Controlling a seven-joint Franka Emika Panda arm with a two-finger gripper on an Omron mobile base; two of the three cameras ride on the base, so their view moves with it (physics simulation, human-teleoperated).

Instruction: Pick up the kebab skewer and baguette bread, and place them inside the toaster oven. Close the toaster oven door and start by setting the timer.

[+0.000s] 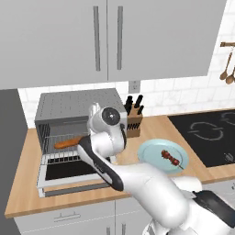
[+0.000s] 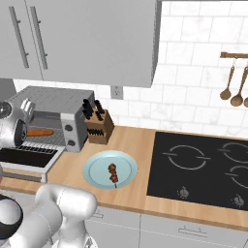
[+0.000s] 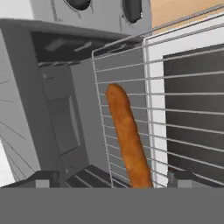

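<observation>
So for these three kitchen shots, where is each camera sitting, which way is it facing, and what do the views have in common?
Left base view: behind the arm to its left, facing the toaster oven with its door down; the white arm rises from the lower right.
Right base view: behind the arm to its right, facing the plate with the kebab skewer and the cooktop; the arm fills the lower left.
Hand view: on the hand, looking into the oven at the baguette bread on the wire rack; the open gripper flanks it.
Shared: all show oven and baguette.
</observation>
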